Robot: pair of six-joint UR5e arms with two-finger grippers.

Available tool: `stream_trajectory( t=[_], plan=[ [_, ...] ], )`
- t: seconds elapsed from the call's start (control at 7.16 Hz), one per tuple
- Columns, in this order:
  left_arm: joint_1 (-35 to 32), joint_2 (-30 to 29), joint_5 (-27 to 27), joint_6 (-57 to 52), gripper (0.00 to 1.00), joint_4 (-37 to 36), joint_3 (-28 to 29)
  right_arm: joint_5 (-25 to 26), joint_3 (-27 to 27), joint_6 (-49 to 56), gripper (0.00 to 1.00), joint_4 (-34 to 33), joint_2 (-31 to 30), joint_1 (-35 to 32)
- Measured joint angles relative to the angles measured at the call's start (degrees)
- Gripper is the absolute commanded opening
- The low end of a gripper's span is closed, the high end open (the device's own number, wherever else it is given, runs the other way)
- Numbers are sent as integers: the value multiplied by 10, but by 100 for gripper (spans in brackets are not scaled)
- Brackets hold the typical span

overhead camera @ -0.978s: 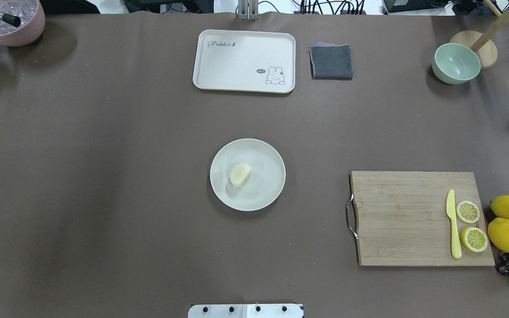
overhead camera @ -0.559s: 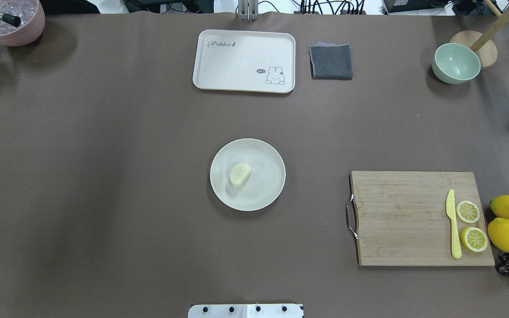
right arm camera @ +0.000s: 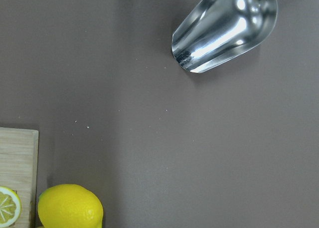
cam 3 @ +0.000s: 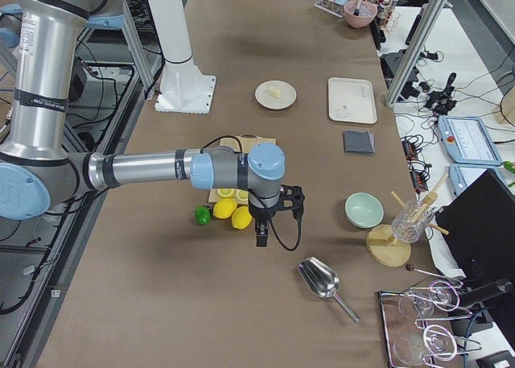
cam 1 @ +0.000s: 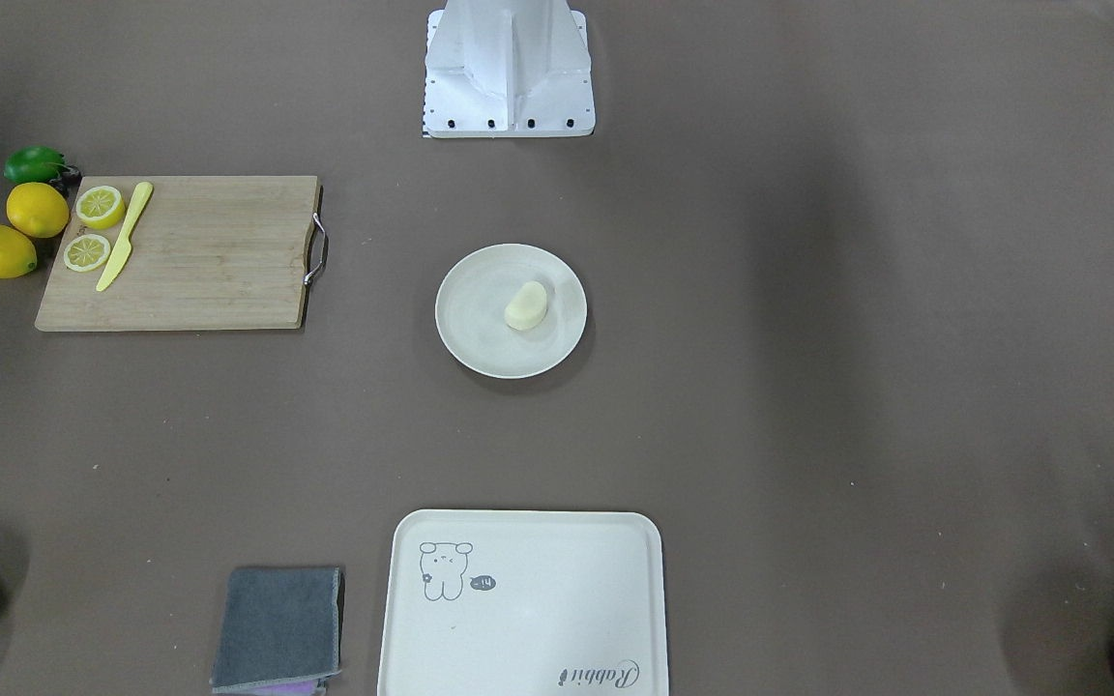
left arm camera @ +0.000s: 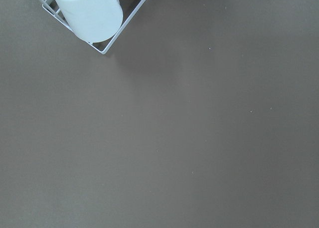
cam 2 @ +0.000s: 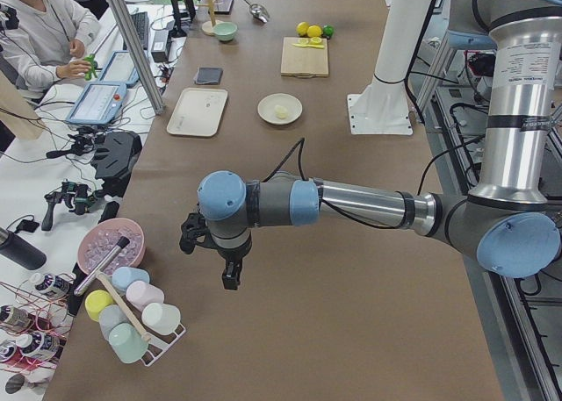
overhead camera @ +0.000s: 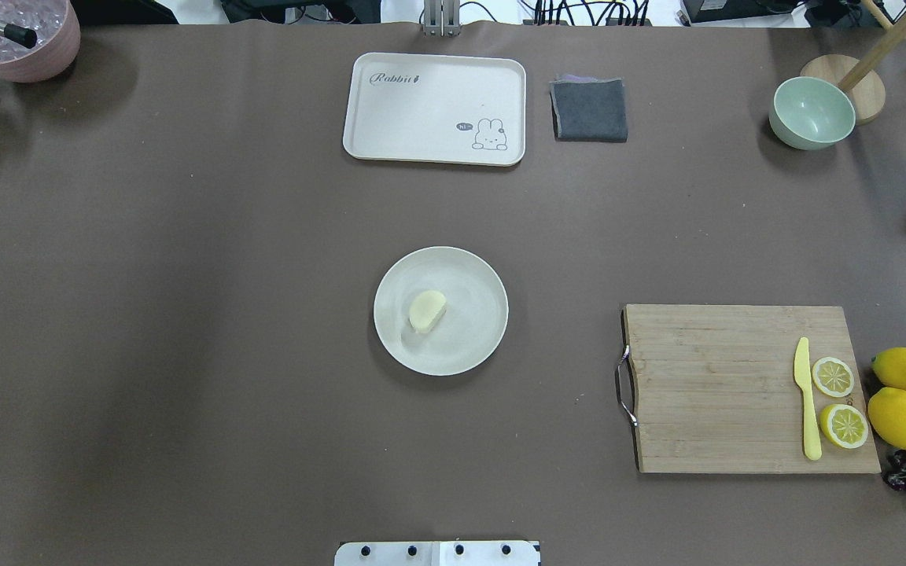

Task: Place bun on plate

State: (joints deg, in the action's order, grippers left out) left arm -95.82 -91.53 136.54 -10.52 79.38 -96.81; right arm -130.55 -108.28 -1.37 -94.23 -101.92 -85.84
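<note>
The pale cream bun [overhead camera: 427,310] lies on the round cream-white plate [overhead camera: 473,330] at the table's middle, a little left of the plate's centre. The front-facing view shows the same bun [cam 1: 526,305] resting on the plate [cam 1: 475,324]. Neither arm is near them. My left gripper [cam 2: 230,278] hangs over the table's left end beside a cup rack. My right gripper [cam 3: 260,237] hangs past the lemons at the right end. Each shows only in a side view, so I cannot tell whether it is open or shut.
A rabbit tray [overhead camera: 433,108] and a grey cloth [overhead camera: 590,110] lie at the far edge. At the right are a green bowl [overhead camera: 811,112], a cutting board [overhead camera: 720,389] with a yellow knife and lemon slices, whole lemons [overhead camera: 901,417] and a metal scoop [right arm camera: 227,26]. The cup rack [left arm camera: 94,18] stands at the left end.
</note>
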Motion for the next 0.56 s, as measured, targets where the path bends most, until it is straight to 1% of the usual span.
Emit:
stream_trajectory(
  t=[0.56],
  plan=[
    [-1,1,-1,1,98,8,4,-5,2,1,100,0,0,0]
  ],
)
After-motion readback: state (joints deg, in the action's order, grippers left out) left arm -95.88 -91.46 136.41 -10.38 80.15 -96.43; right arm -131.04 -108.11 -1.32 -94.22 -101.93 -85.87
